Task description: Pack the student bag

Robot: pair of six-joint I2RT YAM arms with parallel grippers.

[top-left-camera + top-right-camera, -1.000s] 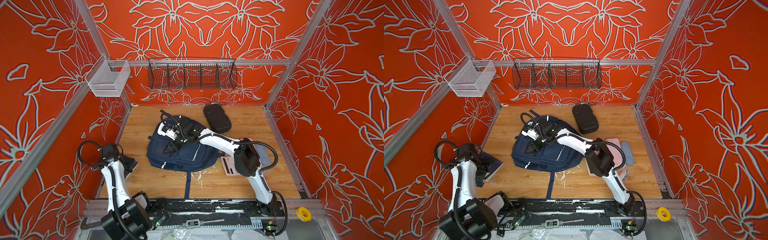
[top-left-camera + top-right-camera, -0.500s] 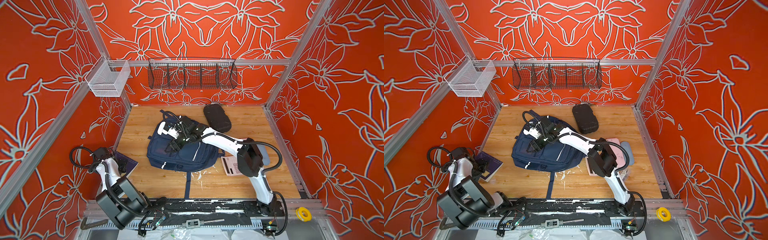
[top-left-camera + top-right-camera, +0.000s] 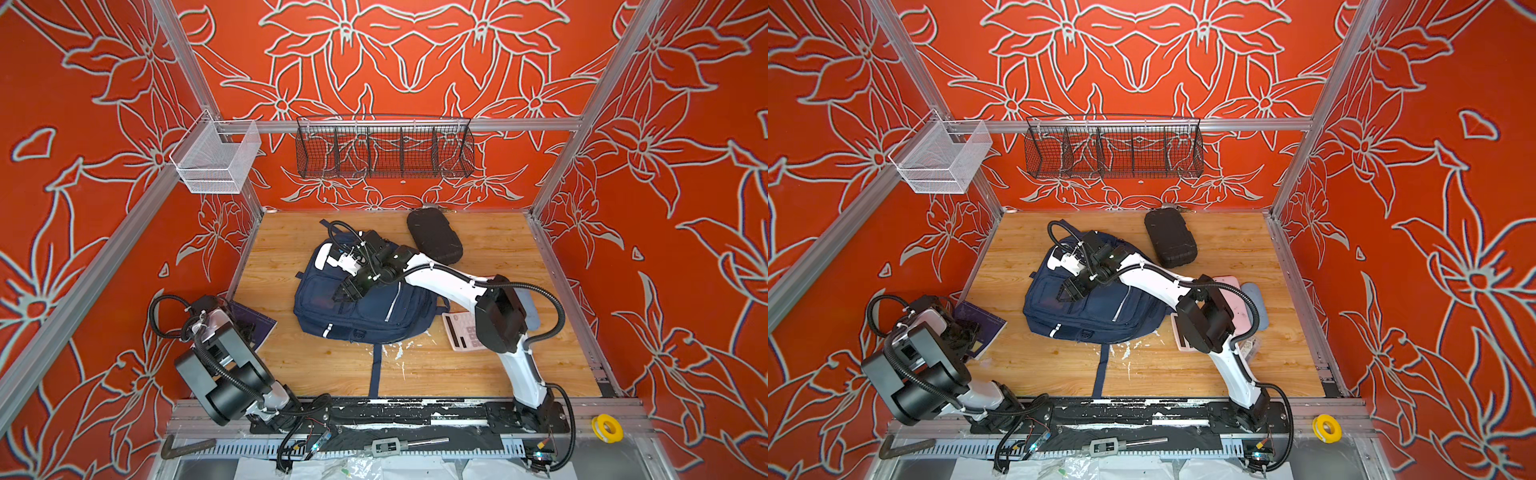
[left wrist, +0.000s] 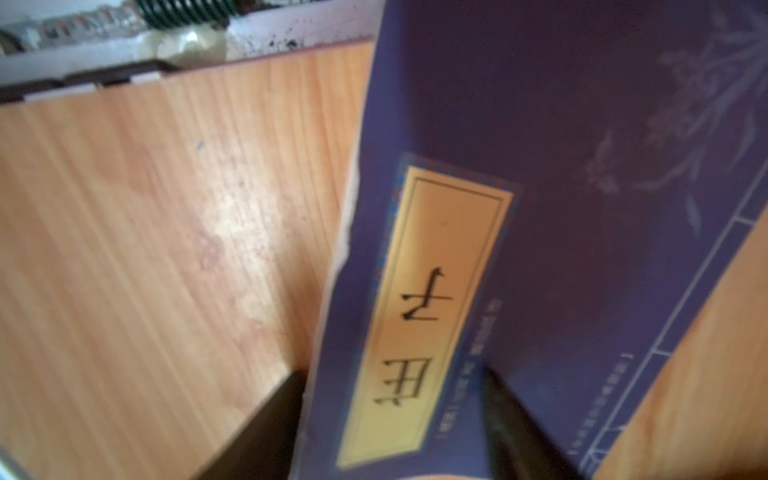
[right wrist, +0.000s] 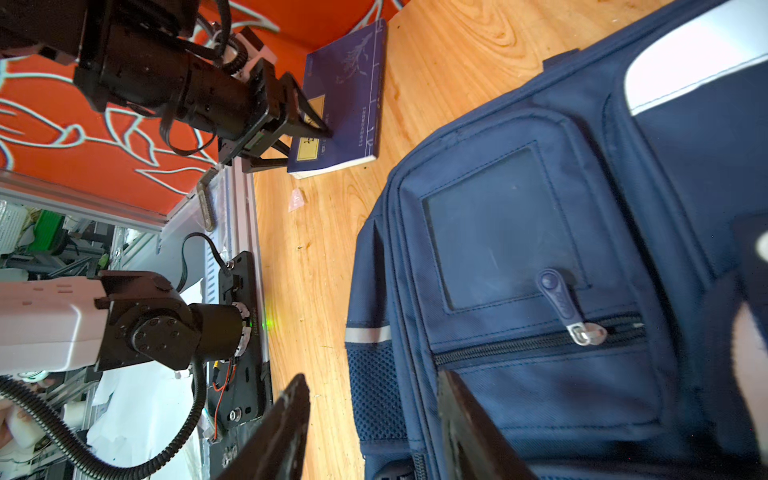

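Observation:
The student bag (image 3: 365,307) (image 3: 1096,311), navy with zipped front pockets, lies flat mid-table. My right gripper (image 3: 347,293) (image 3: 1069,293) hovers over its left part, open. In the right wrist view its fingers (image 5: 374,376) stand apart, one above the wooden floor and one above the bag (image 5: 540,249), with nothing held. A purple book (image 3: 259,322) (image 3: 984,322) with a yellow label lies at the table's left edge. My left gripper (image 4: 390,372) (image 5: 309,145) is open over the book's corner (image 4: 582,166). One finger sits at its edge and the other on the cover.
A black oval case (image 3: 434,237) lies behind the bag. A pink calculator (image 3: 461,332) is partly under the right arm. The bag's strap (image 3: 375,370) trails toward the front rail. A black wire basket (image 3: 384,151) and a white mesh basket (image 3: 216,162) hang on the walls.
The left arm folded low and brought its gripper down onto the book, and its jaws narrowed from wide open. The right gripper stayed over the bag.

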